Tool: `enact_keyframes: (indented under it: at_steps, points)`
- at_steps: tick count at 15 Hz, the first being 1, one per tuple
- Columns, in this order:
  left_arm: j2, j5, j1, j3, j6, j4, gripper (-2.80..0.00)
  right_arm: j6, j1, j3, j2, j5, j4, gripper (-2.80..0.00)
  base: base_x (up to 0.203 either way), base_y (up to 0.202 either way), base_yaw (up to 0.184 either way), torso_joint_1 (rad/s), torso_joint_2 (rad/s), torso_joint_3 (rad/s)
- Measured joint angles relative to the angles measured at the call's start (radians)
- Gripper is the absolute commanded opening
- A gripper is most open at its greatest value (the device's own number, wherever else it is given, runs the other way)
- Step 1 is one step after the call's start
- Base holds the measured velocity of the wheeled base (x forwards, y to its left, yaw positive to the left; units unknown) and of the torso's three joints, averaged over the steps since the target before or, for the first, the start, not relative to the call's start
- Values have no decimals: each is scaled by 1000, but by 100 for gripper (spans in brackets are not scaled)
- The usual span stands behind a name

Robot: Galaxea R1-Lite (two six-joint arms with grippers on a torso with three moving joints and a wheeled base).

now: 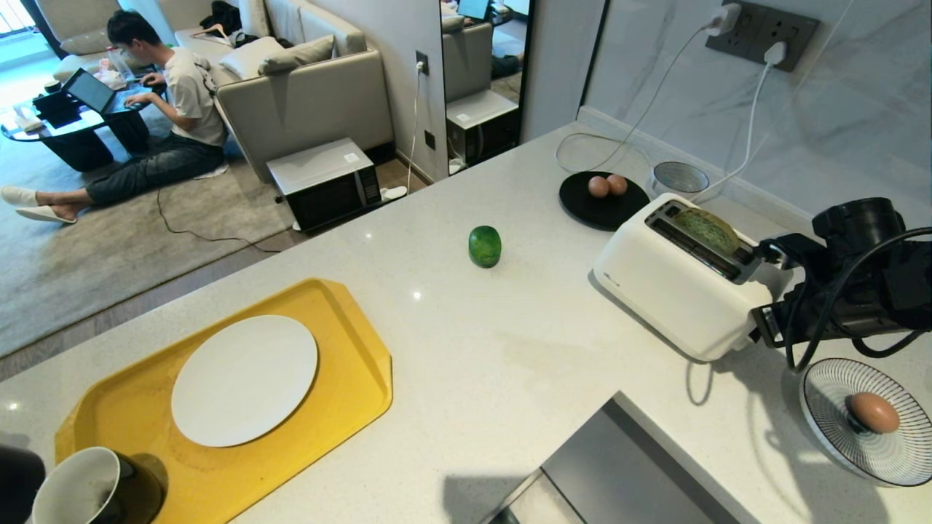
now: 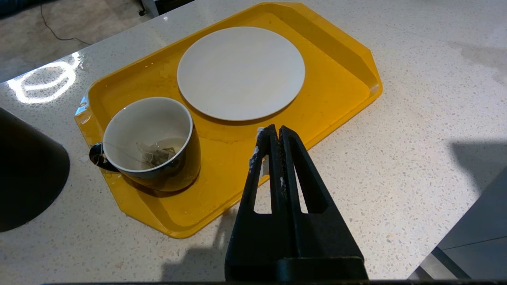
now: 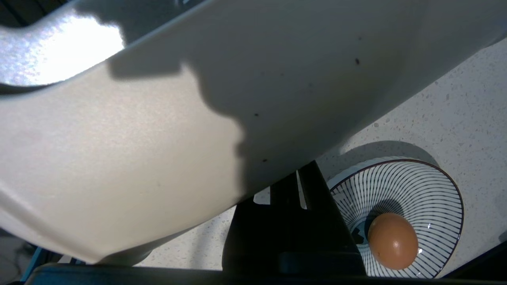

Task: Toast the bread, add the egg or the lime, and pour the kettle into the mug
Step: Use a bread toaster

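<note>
Green bread (image 1: 705, 228) sits in the toaster (image 1: 681, 287); right gripper (image 3: 292, 183), fingers together, should press the lever straight down.

Three eggs (image 1: 873, 412), one lime (image 1: 484, 246), one mug (image 2: 152, 143), one white plate (image 1: 244, 380).

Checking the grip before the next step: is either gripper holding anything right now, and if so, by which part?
Nothing is held. The left gripper hangs shut above the yellow tray's edge with nothing between its fingers. The right gripper is shut against the toaster's end, clamping nothing.
</note>
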Motion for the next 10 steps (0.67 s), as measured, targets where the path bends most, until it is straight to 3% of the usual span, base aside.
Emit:
enact_keyframes:
  at_steps: [10]
  points:
    - [0,0,0,0,0,0,-280,0,-1,2,-2,-1,0,-280,0,0,0,0,0,0]
